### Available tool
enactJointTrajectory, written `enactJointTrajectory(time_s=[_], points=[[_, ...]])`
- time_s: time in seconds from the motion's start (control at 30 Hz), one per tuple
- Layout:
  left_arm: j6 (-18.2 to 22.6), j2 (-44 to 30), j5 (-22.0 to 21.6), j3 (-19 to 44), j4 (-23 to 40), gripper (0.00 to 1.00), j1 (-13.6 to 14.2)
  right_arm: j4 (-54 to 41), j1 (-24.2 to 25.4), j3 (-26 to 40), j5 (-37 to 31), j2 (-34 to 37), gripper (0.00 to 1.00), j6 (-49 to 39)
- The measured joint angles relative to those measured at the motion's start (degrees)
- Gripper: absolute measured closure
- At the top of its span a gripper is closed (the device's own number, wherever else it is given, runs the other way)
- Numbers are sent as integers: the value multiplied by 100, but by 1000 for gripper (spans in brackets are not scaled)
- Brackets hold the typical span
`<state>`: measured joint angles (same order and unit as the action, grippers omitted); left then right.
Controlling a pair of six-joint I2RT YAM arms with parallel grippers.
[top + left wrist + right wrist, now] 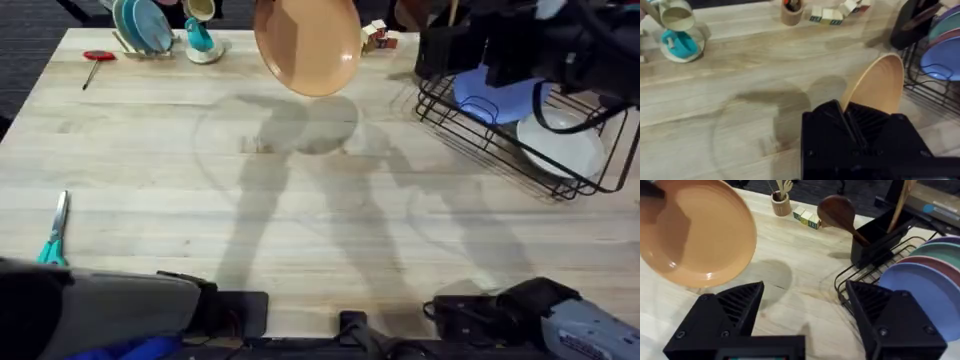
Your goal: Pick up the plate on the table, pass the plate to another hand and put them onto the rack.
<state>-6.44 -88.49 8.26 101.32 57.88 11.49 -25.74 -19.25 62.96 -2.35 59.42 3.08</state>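
The plate (307, 45) is lifted clear of the bench (150, 150), over the far middle of it, tilted so its shallow peach-orange hollow faces down and toward the camera in the overhead view; its round shadow lies on the wood just below. It is smooth and glossy, round, with a low raised rim. In the left wrist view the plate (877, 82) stands edge-on, rising from the left hand (852, 122), whose black ribbed fingers are closed tight on the rim.

The right hand (802, 312) is spread wide with nothing between its black fingers; the plate (692, 232) hangs just beyond one finger, its face turned toward that camera.

The bench is pale butcher-block with plank seams. To the right stands the rack (500, 120) of black wire, holding a white plate (565, 145) and a lavender-blue plate (495, 100); at its far end a black holder (875, 235) carries a wooden spoon (837, 211). At the far edge lie small wooden blocks (376, 36), a small stand of teal plates (142, 28), a teal and white dish (203, 44) and a red-handled tool (97, 58). Teal-handled scissors (54, 235) lie near the left edge.
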Motion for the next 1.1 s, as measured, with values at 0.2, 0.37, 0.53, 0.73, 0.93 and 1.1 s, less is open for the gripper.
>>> enactJointTrajectory(time_s=[0.2,0.37,0.53,0.73,0.93,1.1], points=[[0,214,347,0,23,960,0,2,0,0,0,4,6,623],[0,229,450,0,51,960,0,153,2,0,256,91,6,1301],[0,229,473,0,67,960,0,386,0,0,790,282,6,1798],[0,229,510,0,67,960,0,423,-4,0,1108,542,5,2136],[0,229,530,0,67,960,0,549,-26,0,1339,690,6,2266],[0,229,530,0,67,960,0,602,-26,0,1403,793,6,2308]])
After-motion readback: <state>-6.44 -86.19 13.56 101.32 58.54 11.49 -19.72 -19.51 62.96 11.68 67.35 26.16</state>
